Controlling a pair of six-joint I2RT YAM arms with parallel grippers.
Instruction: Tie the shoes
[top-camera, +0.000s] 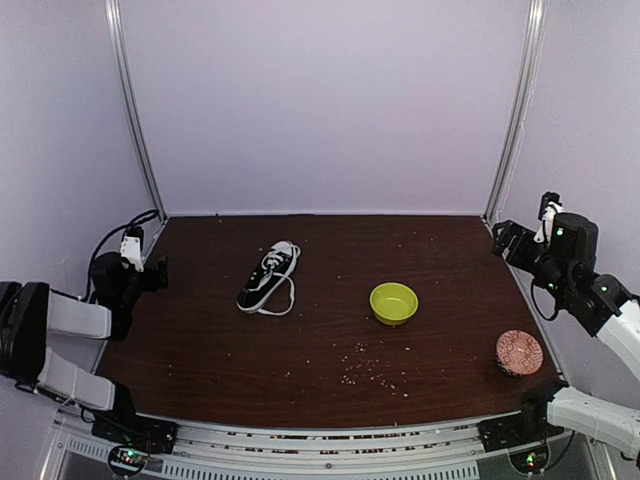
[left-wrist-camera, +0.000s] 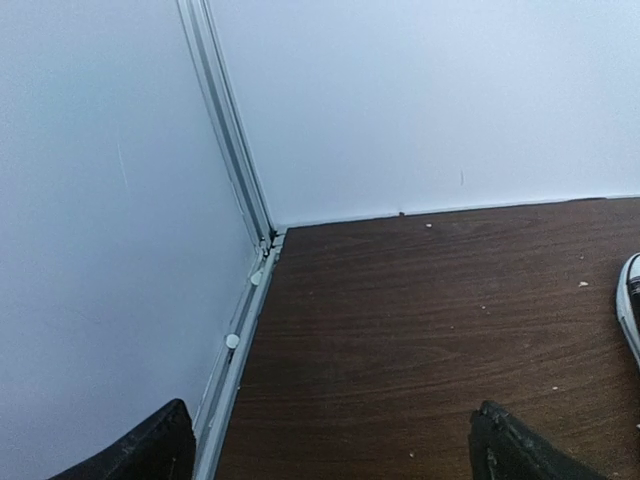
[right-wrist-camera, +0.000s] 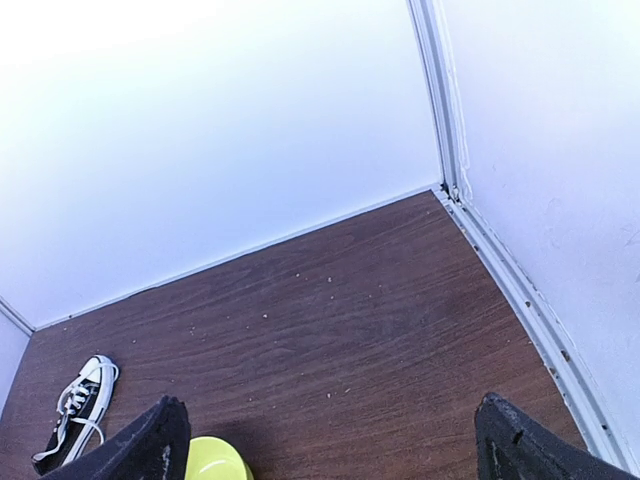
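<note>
The black sneaker (top-camera: 268, 278) lies at about ten o'clock from the middle of the brown surface (top-camera: 330, 250), toe toward one o'clock. Its white laces (top-camera: 283, 300) trail loose at its five o'clock side. Well off at its nine o'clock, the left hand (top-camera: 155, 270) hangs spread wide, holding nothing. A yellow-green bowl (top-camera: 393, 302) sits at the sneaker's three o'clock. Beyond it, by the right edge, the right hand (top-camera: 503, 240) gapes wide too, empty.

The left wrist view's right edge crops the sneaker (left-wrist-camera: 631, 305); the right wrist view's bottom edge, the bowl (right-wrist-camera: 216, 462).
</note>
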